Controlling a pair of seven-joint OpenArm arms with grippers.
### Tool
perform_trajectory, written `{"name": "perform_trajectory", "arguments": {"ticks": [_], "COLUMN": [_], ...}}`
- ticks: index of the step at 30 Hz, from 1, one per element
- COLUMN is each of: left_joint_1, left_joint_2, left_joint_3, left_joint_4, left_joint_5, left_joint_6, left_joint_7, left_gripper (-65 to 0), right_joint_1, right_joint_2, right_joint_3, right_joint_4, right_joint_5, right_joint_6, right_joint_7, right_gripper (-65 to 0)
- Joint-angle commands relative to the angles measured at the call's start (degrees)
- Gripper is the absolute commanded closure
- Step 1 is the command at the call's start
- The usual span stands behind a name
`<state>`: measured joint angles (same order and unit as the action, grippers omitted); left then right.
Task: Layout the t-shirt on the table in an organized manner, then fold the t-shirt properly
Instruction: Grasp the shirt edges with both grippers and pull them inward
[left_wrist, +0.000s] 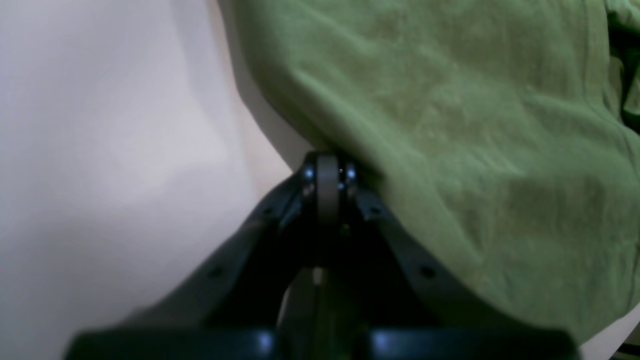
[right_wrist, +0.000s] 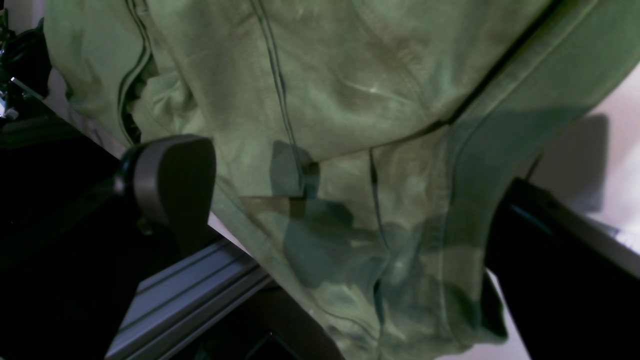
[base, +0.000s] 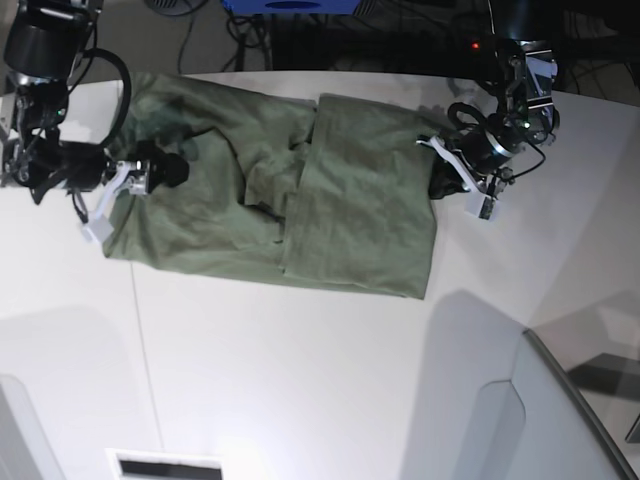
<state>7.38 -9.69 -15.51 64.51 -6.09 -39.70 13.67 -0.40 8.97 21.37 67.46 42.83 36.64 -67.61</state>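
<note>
Left end effector (left_wrist: 327, 172) pinched on the t-shirt (base: 300, 190) edge — right end effector (right_wrist: 310, 185) wide, one finger hidden.

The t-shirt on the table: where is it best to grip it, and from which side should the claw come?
Probably the t-shirt is best gripped at its outer edges. In the base view it lies bunched across the table, thick folds in the middle, thinner cloth at both ends. The shut left claw meets one edge from outside; the open right claw could come in low from the opposite end.
</note>
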Motion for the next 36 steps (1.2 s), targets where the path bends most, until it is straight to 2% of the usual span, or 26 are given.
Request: {"name": "perform_trajectory", "arguments": {"ticks": [1, 10, 15, 20, 25, 31, 34, 36], "left_joint_1": [0.8, 2.4, 2.3, 1.6, 0.5, 0.1, 0.0, 0.0], "left_joint_2": [-0.2, -0.5, -0.5, -0.5, -1.1, -2.1, -2.5, -2.4], "left_joint_3": [0.3, 0.0, 0.0, 0.0, -0.1, -0.1, 0.0, 0.3], "left_joint_4": [0.3, 0.4, 0.4, 0.3, 0.0, -0.2, -0.2, -0.2], "left_joint_5": [1.2, 1.1, 1.2, 1.2, 1.2, 1.2, 1.3, 1.3], "left_joint_6": [-0.3, -0.3, -0.3, -0.3, -0.3, -0.3, -0.3, -0.3], "left_joint_7": [1.8, 1.8, 1.8, 1.8, 1.9, 2.0, 2.0, 2.1], "left_gripper": [0.0, 0.0, 0.0, 0.0, 0.0, 0.0, 0.0, 0.0], "right_joint_1": [0.7, 3.9, 4.6, 5.5, 5.5, 5.3, 5.4, 5.5], "right_joint_2": [0.7, 0.7, 0.8, 0.9, 0.9, 3.7, 4.0, 4.0], "right_joint_3": [0.0, -0.1, -0.4, -4.2, -4.6, -4.5, -4.5, -4.6], "right_joint_4": [0.3, -3.2, -7.0, -7.5, -7.5, -7.5, -7.5, -7.5], "right_joint_5": [-1.5, -1.6, -1.7, -1.7, -1.7, -1.7, -1.7, -1.7], "right_joint_6": [-0.2, -0.2, -0.2, -0.2, -0.3, -0.6, -0.6, -0.6], "right_joint_7": [-0.6, -0.6, 3.2, 4.7, 5.4, 5.3, 5.3, 5.4], "right_gripper": [-65.0, -62.0, -62.0, -61.5, -51.5, -44.6, -33.5, -19.7]}}
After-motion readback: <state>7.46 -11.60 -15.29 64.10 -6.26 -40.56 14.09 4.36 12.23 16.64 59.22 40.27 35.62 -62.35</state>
